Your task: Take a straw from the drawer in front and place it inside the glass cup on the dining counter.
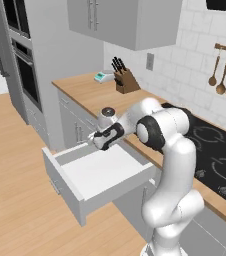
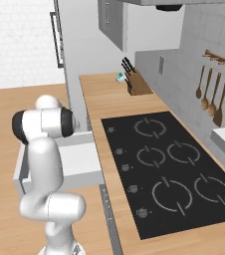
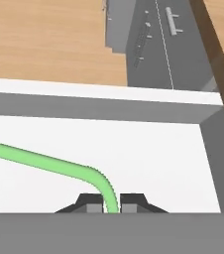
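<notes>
While the claw (image 3: 111, 206) is clenched on the straw (image 3: 44, 162) over the open drawer (image 3: 134, 144), treat it as light and bendable; its free length trails toward 9 o'clock

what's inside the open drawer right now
A green straw lies in the white drawer, one end pinched in the shut tool. The near part of the drawer floor is hidden.

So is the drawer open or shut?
Open. The drawer sticks out from the cabinets, white inside showing, and the gripper pinches the green straw over it.
</notes>
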Controlling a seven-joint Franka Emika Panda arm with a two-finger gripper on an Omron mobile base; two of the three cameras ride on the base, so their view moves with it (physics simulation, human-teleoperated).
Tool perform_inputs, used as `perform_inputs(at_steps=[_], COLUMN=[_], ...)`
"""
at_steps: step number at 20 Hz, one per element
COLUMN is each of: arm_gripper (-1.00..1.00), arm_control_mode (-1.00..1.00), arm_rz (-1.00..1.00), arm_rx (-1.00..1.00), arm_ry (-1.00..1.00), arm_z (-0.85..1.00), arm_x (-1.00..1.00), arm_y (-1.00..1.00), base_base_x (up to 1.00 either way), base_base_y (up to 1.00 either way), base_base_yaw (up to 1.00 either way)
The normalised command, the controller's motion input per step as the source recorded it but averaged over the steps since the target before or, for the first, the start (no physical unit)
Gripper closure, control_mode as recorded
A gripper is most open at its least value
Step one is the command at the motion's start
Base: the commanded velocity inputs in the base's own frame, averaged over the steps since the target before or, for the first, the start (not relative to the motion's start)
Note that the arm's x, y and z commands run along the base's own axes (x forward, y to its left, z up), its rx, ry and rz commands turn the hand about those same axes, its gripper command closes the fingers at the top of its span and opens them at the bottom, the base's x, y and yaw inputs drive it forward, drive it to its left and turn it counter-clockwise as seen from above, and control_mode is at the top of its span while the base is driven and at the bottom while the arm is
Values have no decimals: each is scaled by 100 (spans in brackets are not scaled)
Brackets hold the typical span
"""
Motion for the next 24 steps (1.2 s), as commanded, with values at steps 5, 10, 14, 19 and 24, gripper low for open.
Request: perform_inputs(at_steps=[5,10,14,19,24], arm_gripper=[100,100,100,100,100], arm_control_mode=[-100,-100,-100,-100,-100], arm_rz=[0,0,0,0,0], arm_rx=[0,0,-2,-8,-17], arm_ry=[0,7,24,30,10], arm_z=[100,100,100,100,66], arm_x=[0,0,-10,-57,-97], arm_y=[0,0,-4,-14,-25], base_base_x=[0,0,0,0,0], base_base_y=[0,0,0,0,0], base_base_yaw=[0,0,0,0,0])
